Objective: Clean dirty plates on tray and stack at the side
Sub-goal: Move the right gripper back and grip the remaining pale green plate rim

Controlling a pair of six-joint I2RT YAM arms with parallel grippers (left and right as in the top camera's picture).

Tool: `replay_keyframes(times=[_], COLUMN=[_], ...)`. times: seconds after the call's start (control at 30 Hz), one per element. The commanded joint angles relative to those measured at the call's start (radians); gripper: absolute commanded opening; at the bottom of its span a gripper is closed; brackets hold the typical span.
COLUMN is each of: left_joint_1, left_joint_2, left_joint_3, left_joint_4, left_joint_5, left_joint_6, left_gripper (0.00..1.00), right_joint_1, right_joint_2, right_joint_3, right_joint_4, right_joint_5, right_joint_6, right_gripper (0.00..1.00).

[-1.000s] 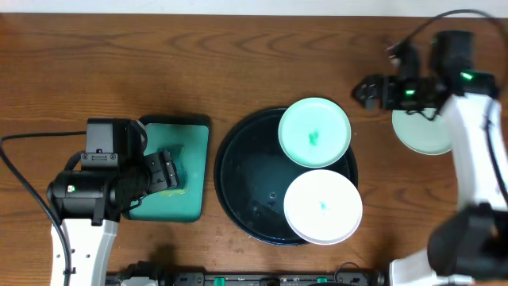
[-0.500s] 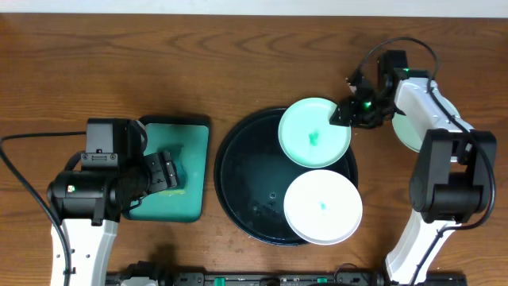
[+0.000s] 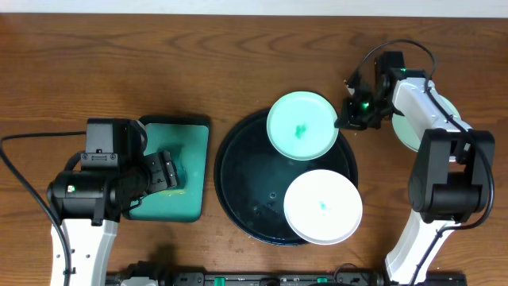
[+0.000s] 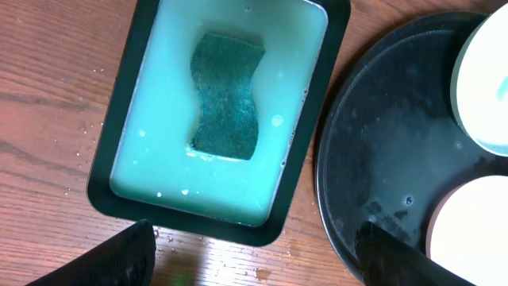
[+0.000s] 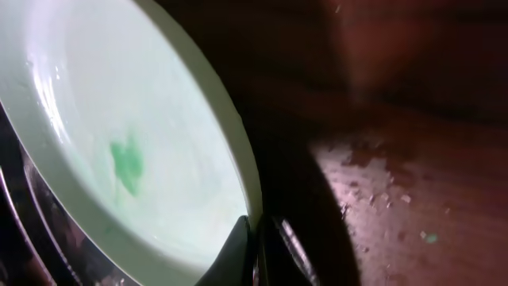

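A mint green plate (image 3: 302,127) with a teal smear sits at the back right of the round black tray (image 3: 242,179). My right gripper (image 3: 343,121) is shut on its right rim. In the right wrist view the two fingers pinch that rim (image 5: 254,246), and the plate (image 5: 119,119) fills the left side. A white plate (image 3: 322,206) with a small teal mark lies at the tray's front right. Another mint plate (image 3: 406,132) rests on the table to the right, partly under the right arm. My left gripper (image 4: 254,266) hangs open over the teal tray, holding nothing.
A teal rectangular tray (image 4: 127,119) left of the black tray holds pale soapy liquid and a dark green sponge (image 4: 226,95). Water drops speckle the wood by it. The right arm's cable (image 3: 401,46) loops above the wrist.
The right arm swung from over the side plate to the tray's edge, and its gripper shut on the mint plate's rim. That plate has shifted slightly left. The left arm stayed still.
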Motion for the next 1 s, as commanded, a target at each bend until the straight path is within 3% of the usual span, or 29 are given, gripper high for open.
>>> replay_keyframes(times=[0.0, 0.33, 0.6, 0.63, 0.7, 0.73, 0.97], left_joint_1=[0.002, 0.002, 0.002, 0.002, 0.002, 0.002, 0.002], left_joint_2=[0.002, 0.002, 0.002, 0.002, 0.002, 0.002, 0.002], left_joint_3=[0.010, 0.010, 0.010, 0.010, 0.010, 0.010, 0.010], left_joint_4=[-0.003, -0.003, -0.003, -0.003, -0.003, -0.003, -0.003], left_joint_5=[0.013, 0.013, 0.013, 0.013, 0.013, 0.013, 0.013], left_joint_6=[-0.009, -0.009, -0.009, -0.009, -0.009, -0.009, -0.008], left_gripper=[0.81, 0.81, 0.80, 0.81, 0.81, 0.81, 0.81], right_joint_1=[0.061, 0.220, 0.249, 0.249, 0.249, 0.249, 0.265], right_joint_2=[-0.077, -0.062, -0.022, -0.015, -0.006, 0.000, 0.024], right_joint_3=[-0.003, -0.016, -0.029, -0.030, -0.030, -0.031, -0.032], right_joint_4=[-0.023, -0.056, -0.014, -0.009, -0.003, 0.002, 0.065], right_joint_5=[-0.024, 0.068, 0.086, 0.085, 0.085, 0.085, 0.082], right_joint_6=[0.003, 0.047, 0.085, 0.095, 0.101, 0.101, 0.112], right_gripper=[0.01, 0.01, 0.01, 0.06, 0.58, 0.63, 0.58])
